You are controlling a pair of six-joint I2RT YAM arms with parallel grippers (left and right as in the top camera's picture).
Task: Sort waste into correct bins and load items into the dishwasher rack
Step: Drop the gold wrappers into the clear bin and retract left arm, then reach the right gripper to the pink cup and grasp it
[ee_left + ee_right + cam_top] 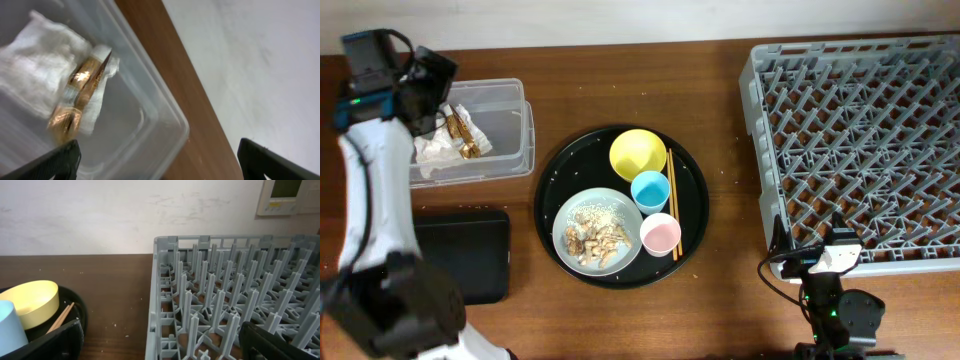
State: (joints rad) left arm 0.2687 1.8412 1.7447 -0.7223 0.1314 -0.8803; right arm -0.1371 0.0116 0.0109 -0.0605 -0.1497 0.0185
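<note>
Sorting waste: left gripper (438,100) hovers over clear box (510,95), jaws spread wide, empty; wrappers (455,140) lie inside. Right gripper (160,340) by rack (860,140), also wide, holding nothing. Next likely: food scraps (595,238) on plate (570,212) to black tray (470,250).

You have no legible text, number or brand here. In the right wrist view, the wall panel (291,196) carries a small display and marks, too small to read. The gold wrapper (80,87) in the clear box (167,117) shows no readable print.
</note>
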